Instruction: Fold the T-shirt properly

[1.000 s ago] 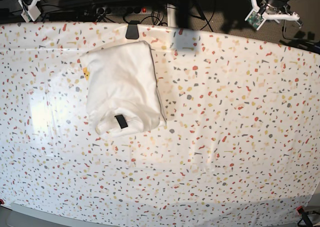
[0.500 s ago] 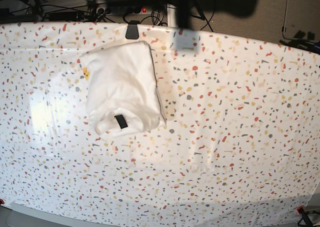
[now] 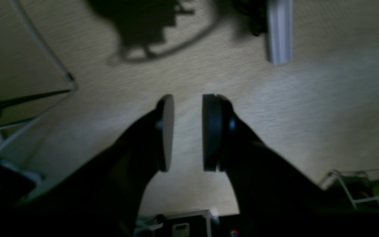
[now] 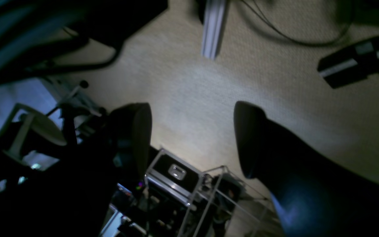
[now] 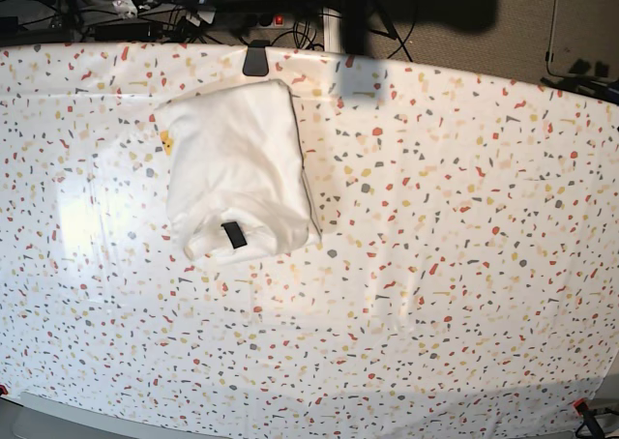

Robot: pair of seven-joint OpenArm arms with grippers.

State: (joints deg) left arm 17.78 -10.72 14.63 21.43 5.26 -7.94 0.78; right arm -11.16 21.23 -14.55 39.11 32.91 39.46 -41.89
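Showing no legible print: folded T-shirt [image 5: 237, 173]

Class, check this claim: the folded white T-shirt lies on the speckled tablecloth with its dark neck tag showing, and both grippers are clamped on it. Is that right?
Not quite. The T-shirt does lie folded on the tablecloth, neck tag showing, but neither gripper holds it. The wrist views show the left gripper and right gripper empty, pointing away from the table; the base view shows no arm over it.
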